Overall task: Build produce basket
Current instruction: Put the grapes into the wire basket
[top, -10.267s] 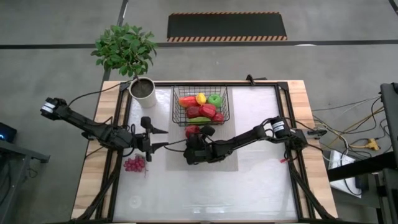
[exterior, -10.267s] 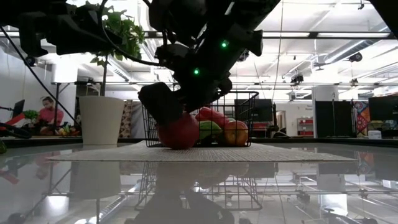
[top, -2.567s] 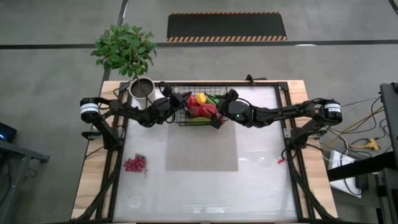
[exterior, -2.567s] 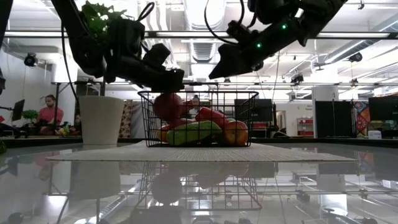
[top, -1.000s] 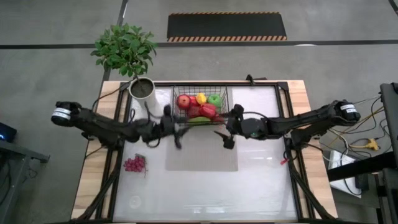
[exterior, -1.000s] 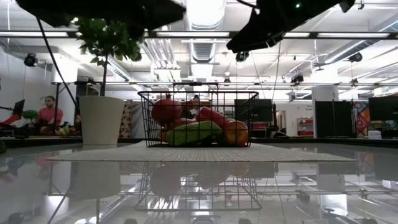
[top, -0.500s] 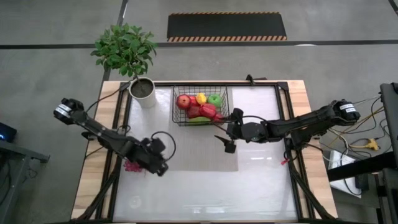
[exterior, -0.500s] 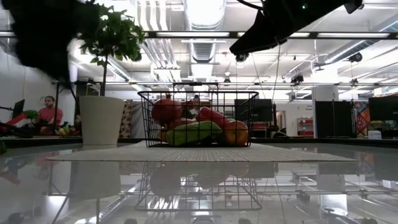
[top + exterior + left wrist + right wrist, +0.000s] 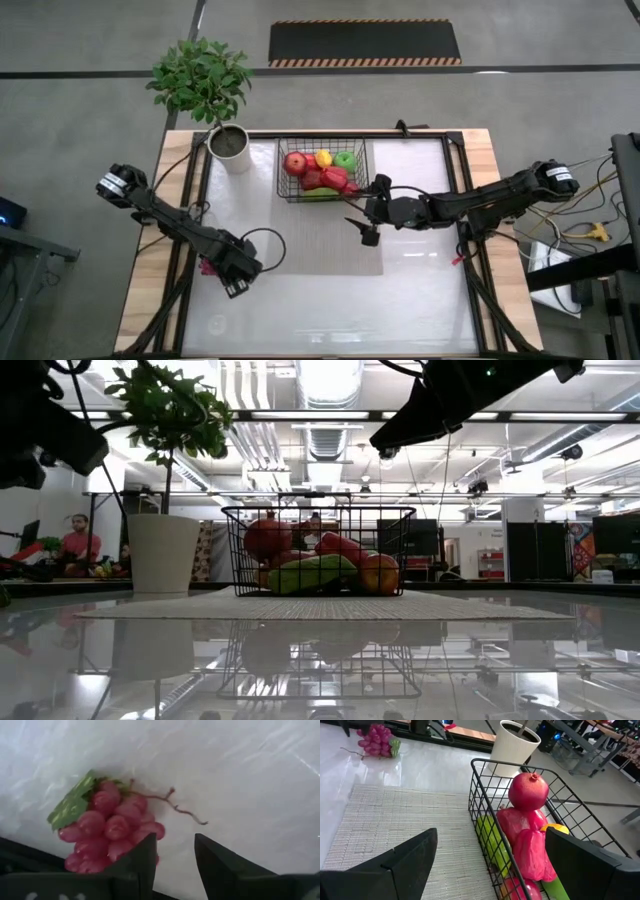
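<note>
The black wire basket (image 9: 322, 170) stands at the far end of a woven mat and holds a round red fruit (image 9: 295, 163), a yellow pepper (image 9: 322, 158), a green apple (image 9: 345, 160), red peppers (image 9: 335, 178) and a green cucumber (image 9: 320, 193). A bunch of purple grapes (image 9: 112, 827) lies on the white table near its left edge, with a green leaf and a stalk. My left gripper (image 9: 175, 862) hangs open above the table, the grapes beside one finger. My right gripper (image 9: 365, 228) is open and empty over the mat, just near of the basket's right corner (image 9: 492, 870).
A white plant pot (image 9: 231, 147) with a leafy plant stands at the far left corner, left of the basket. The grey woven mat (image 9: 325, 240) reaches from the basket toward the near edge. In the low view a person (image 9: 75, 542) sits in the room far behind.
My left gripper has swung from beside the basket's near left corner toward the table's near left, coming over the grapes. The right gripper has moved up and to the right and stayed open. The basket has not moved, but the round red fruit is now in it.
</note>
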